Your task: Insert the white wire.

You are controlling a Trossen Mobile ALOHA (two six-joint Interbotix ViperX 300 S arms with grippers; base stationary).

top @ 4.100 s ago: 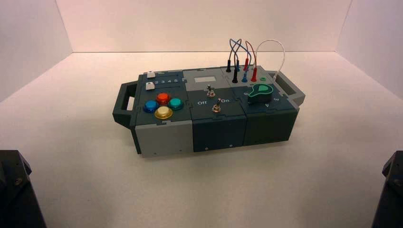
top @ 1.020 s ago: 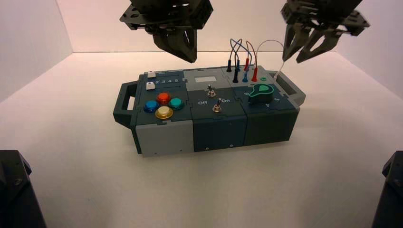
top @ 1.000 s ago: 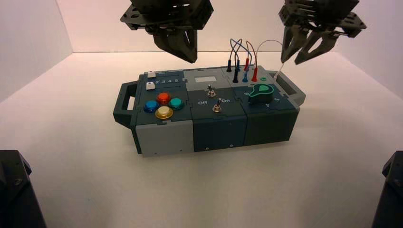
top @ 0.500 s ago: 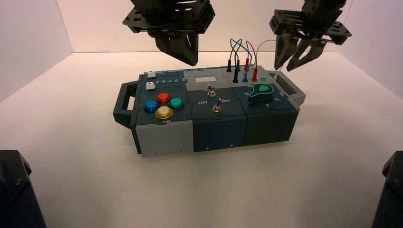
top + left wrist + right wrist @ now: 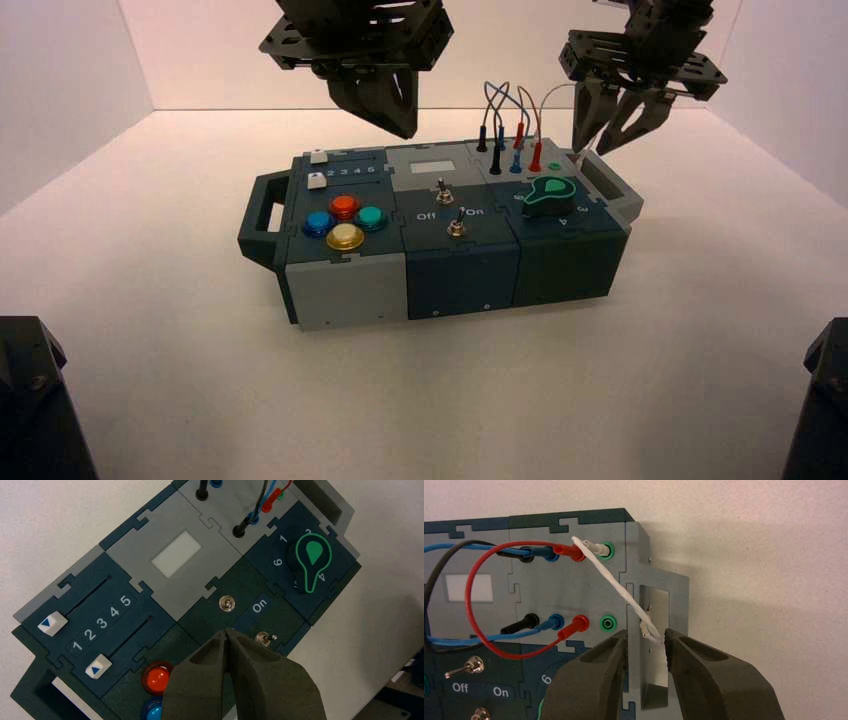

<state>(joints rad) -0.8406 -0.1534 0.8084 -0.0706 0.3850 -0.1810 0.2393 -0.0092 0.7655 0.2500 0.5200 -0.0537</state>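
High: left claw (image 5: 405, 130) above box (image 5: 462, 270), right claw (image 5: 603, 150) near right handle (image 5: 625, 205) | Left wrist: left claw clenched | Right wrist: right claw released; white wire (image 5: 616, 586) runs from far green socket (image 5: 612, 550), loose plug (image 5: 645, 629) apparently over handle opening

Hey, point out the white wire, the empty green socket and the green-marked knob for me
White wire (image 5: 611, 578): right wrist view, on its cable.
Green socket (image 5: 608, 623): right wrist view, on its centre.
Knob (image 5: 314, 555): left wrist view, on its round top.

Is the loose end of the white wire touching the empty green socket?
Apart: the right wrist view shows grey panel between the green socket and the white wire's loose plug, over by the handle.
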